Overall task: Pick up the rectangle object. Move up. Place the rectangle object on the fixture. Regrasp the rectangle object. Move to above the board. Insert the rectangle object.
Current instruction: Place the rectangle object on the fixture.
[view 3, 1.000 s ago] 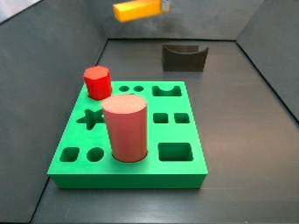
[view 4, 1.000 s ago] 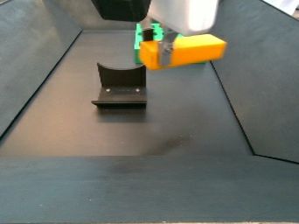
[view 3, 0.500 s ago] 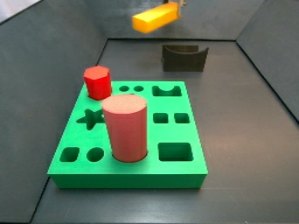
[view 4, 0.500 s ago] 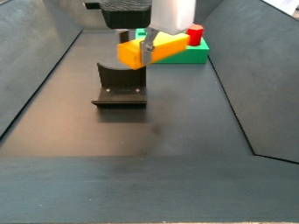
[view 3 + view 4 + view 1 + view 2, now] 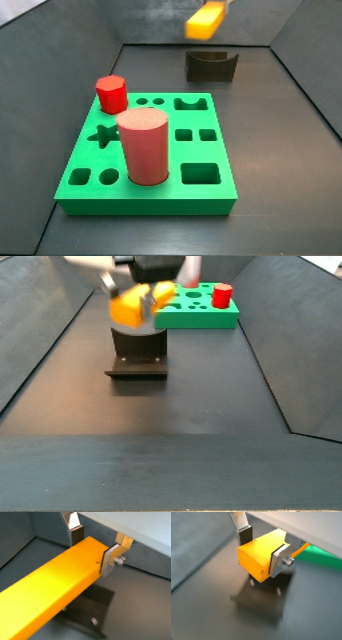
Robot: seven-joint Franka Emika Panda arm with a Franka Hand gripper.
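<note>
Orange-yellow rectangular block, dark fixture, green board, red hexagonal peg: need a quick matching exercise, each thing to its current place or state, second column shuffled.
Things:
1. orange-yellow rectangular block
2. dark grey-black fixture with a U-shaped notch
3. bright green board with cut-out holes
4. small red hexagonal peg

Places or states:
A. stands in the board near a far corner
B. held in the air between the fingers of the gripper
C. lies flat on the floor, a tall red cylinder standing in it
D. stands on the floor beyond the board, nothing resting in its notch

Pairs: 1-B, 2-D, 3-C, 4-A
</note>
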